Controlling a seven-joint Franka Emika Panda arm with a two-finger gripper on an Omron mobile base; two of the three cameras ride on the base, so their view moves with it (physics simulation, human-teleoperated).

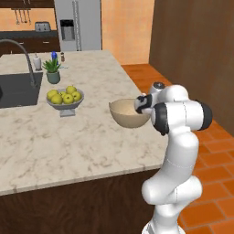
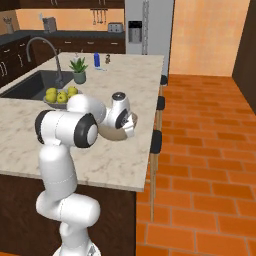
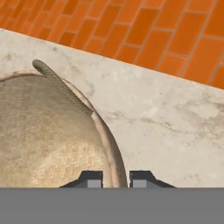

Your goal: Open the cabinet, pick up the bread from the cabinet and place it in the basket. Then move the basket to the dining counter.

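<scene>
Hand view: our gripper [image 3: 115, 180] is clamped on the rim of the basket [image 3: 48, 135], one fingertip inside, one outside. We see the basket [image 1: 128, 114] over the marble bench [image 1: 68, 146] near its floor-side edge, right of the apple bowl [image 1: 64, 97].

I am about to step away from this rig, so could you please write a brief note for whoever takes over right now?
Gripper: shut on the basket rim, one finger on each side of the wall.
Basket: over the dining counter near its right edge; whether it rests on the top or hangs just above, I cannot tell.
Bread: cannot be made out inside the basket from these views; check it.
Done: basket brought to the dining counter.
Left: set it down if needed, open the gripper, withdraw.
Nearby: bowl of apples, clear of the basket.
</scene>
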